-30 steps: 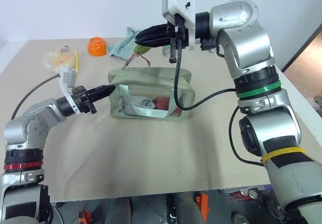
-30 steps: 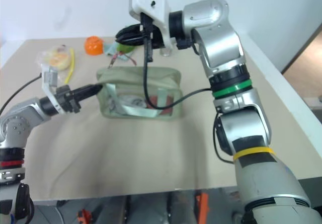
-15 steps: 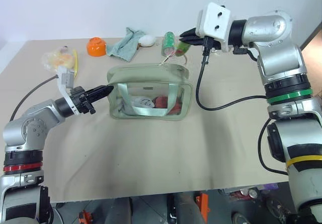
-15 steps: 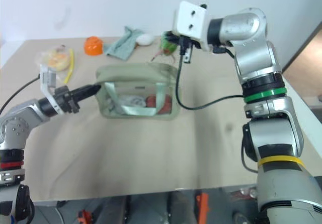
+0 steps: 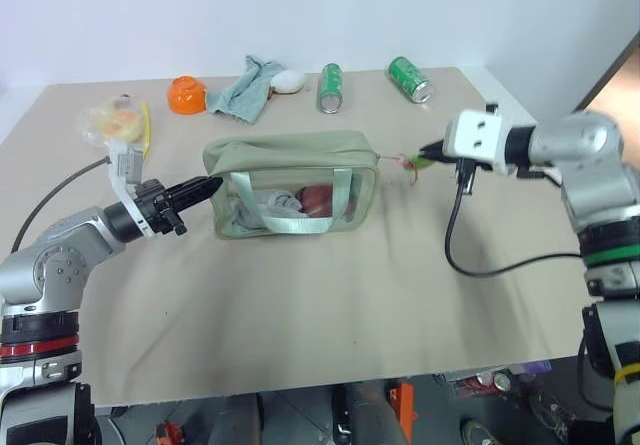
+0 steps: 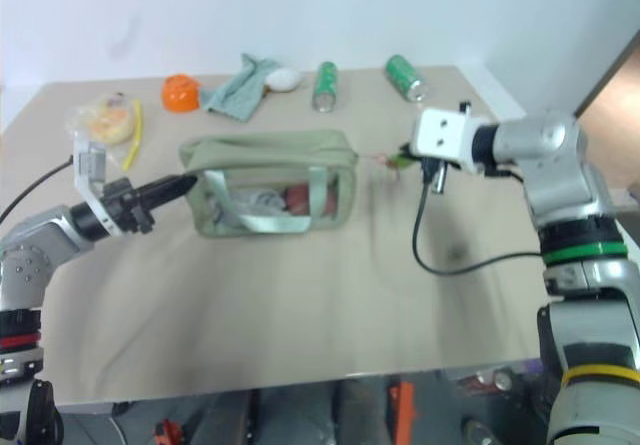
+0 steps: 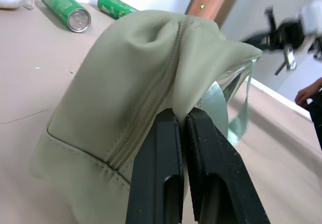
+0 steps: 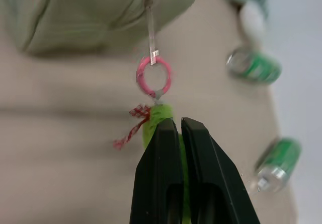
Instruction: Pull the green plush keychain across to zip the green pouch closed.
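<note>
Right wrist view: right gripper [image 8: 179,126] clamps the lime-green fuzzy plush keychain [image 8: 157,114] just past the boxy sage-green fabric pouch [image 5: 290,180] | left gripper [image 7: 181,121] pinches its far end | zipper looks closed, probably | keep your pull level, along the zipper.

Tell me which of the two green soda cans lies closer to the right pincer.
The can near the far right corner of the table, lying tilted. The other can sits further left, beside the white object. The right pincer is on the right.

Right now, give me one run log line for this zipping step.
left gripper: shut on green pouch end | right gripper: shut on green plush keychain, past pouch's right end | zipper: looks closed
</note>
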You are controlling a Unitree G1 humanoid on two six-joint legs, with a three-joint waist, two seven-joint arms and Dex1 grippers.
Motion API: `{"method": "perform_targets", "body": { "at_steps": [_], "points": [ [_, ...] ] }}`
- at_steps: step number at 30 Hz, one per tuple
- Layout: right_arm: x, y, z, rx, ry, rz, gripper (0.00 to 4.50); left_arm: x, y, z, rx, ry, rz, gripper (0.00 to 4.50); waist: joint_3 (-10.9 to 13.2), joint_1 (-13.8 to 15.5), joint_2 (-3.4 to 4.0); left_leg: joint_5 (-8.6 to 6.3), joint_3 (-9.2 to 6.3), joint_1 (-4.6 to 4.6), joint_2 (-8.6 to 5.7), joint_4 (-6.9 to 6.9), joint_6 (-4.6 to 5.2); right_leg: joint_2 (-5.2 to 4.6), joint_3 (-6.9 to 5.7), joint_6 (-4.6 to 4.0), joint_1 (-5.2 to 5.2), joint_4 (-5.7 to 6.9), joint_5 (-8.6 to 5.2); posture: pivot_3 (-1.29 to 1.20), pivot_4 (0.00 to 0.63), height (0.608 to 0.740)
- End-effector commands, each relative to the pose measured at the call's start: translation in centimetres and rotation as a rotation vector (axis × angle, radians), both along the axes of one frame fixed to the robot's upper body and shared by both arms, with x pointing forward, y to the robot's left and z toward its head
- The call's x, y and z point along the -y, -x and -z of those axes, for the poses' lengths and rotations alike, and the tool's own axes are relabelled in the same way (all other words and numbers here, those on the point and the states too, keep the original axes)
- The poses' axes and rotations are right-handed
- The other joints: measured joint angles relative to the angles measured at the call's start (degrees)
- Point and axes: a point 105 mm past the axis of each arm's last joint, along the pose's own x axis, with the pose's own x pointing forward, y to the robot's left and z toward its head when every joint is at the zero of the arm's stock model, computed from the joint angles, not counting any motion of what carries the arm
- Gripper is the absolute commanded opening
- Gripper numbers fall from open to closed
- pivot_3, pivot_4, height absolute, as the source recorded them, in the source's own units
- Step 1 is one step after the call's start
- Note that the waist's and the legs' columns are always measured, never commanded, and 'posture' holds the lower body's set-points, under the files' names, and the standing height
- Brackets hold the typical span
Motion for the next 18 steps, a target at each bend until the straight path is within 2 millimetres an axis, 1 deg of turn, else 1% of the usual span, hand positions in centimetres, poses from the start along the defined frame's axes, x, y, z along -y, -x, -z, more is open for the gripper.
{"method": "perform_targets", "body": {
  "at_steps": [1,3,7,8,9,10,12,15,16,18],
  "points": [
    [-0.3,-0.2,1.2,0.046,0.006,0.040,0.03,-0.6,0.2,0.2,-0.016,-0.011,-0.027,0.00,0.0,0.0,-0.01,0.01,-0.01,0.02,0.00,0.01,0.01,0.01,-0.01,0.00,0.02,0.02,0.00,0.00,0.150,0.740],
    [-1.4,-0.7,3.4,0.037,-0.012,0.047,0.03,-0.5,0.3,0.2,-0.016,-0.010,-0.027,0.00,0.0,0.0,-0.06,0.01,-0.01,0.04,0.00,0.10,0.01,0.01,-0.01,0.03,0.08,0.02,0.02,0.00,0.150,0.740],
    [-4.2,-2.2,5.9,0.062,-0.097,0.078,0.03,-0.4,0.3,0.3,-0.020,-0.005,-0.026,0.00,-0.1,-0.2,-0.11,0.01,0.01,0.04,0.00,0.17,0.01,0.01,0.07,0.07,0.08,0.02,0.09,0.00,0.150,0.740],
    [-5.5,-2.0,7.3,0.009,-0.122,0.059,0.03,-0.3,0.3,0.4,-0.023,-0.004,-0.025,0.00,-0.1,-0.2,-0.11,0.01,0.00,0.02,0.00,0.17,0.01,0.01,0.07,0.07,0.07,0.02,0.10,0.00,0.150,0.740],
    [-6.5,-1.3,8.5,-0.040,-0.116,0.011,0.03,-0.3,0.3,0.4,-0.025,-0.003,-0.026,0.00,-0.1,-0.2,-0.12,0.02,0.00,0.02,0.00,0.16,0.02,0.02,0.07,0.06,0.07,0.02,0.10,0.00,0.150,0.740],
    [-7.1,-0.6,9.5,-0.092,-0.103,-0.027,0.03,-0.3,0.3,0.5,-0.027,-0.002,-0.026,0.00,-0.1,-0.2,-0.12,0.02,0.00,0.02,0.00,0.15,0.02,0.03,0.07,0.06,0.07,0.02,0.10,0.00,0.150,0.740],
    [-7.3,0.3,10.4,-0.152,-0.087,-0.064,0.03,-0.3,0.3,0.5,-0.028,0.000,-0.027,0.00,-0.1,-0.2,-0.12,0.02,-0.01,0.01,0.00,0.13,0.02,0.03,0.08,0.04,0.09,0.01,0.07,0.00,0.150,0.740],
    [-6.4,1.2,10.6,-0.208,-0.057,-0.080,0.03,-0.3,0.4,0.6,-0.033,0.001,-0.030,0.00,-0.1,-0.1,-0.12,0.01,0.02,0.01,-0.01,0.12,0.01,0.03,0.14,0.05,0.09,0.00,0.06,0.00,0.150,0.740],
    [-6.0,1.3,10.6,-0.216,-0.054,-0.078,0.03,-0.4,0.5,0.7,-0.034,0.002,-0.032,0.00,-0.1,0.0,-0.12,0.01,0.02,0.01,-0.01,0.12,0.01,0.03,0.13,0.05,0.09,-0.01,0.05,0.00,0.150,0.740],
    [-5.3,0.8,10.0,-0.200,-0.073,-0.041,0.03,-0.4,0.4,0.8,-0.037,0.002,-0.036,0.00,-0.1,-0.1,-0.13,0.01,0.02,0.06,-0.01,0.12,0.02,0.04,0.13,0.05,0.11,-0.01,0.06,0.00,0.150,0.740]
  ]
}}
